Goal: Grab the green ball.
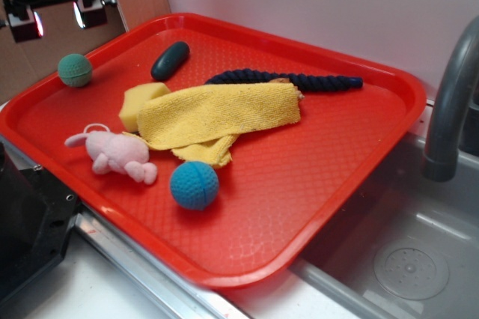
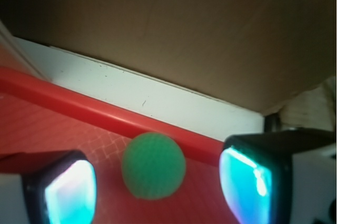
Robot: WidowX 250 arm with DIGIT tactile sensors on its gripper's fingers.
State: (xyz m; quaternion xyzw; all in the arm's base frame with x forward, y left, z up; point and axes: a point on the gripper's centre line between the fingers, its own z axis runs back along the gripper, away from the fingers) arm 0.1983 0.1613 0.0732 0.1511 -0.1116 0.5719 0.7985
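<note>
The green ball point(image 1: 75, 70) is a small teal-green dimpled ball lying on the red tray point(image 1: 314, 177) near its far left rim. My gripper point(image 1: 58, 18) hangs above and behind the ball, open and empty. In the wrist view the green ball point(image 2: 153, 165) sits on the tray between and below my two fingertips point(image 2: 71, 192), which stand wide apart on either side of it; the gripper point(image 2: 158, 190) touches nothing.
On the tray lie a dark green capsule point(image 1: 170, 60), a dark blue rope point(image 1: 292, 79), a yellow cloth point(image 1: 221, 117) over a yellow sponge point(image 1: 141, 104), a pink plush toy point(image 1: 116, 154) and a larger blue ball point(image 1: 194, 185). A sink point(image 1: 412, 259) with a grey faucet point(image 1: 449, 109) is at right. A brown board point(image 2: 184, 29) stands behind the tray.
</note>
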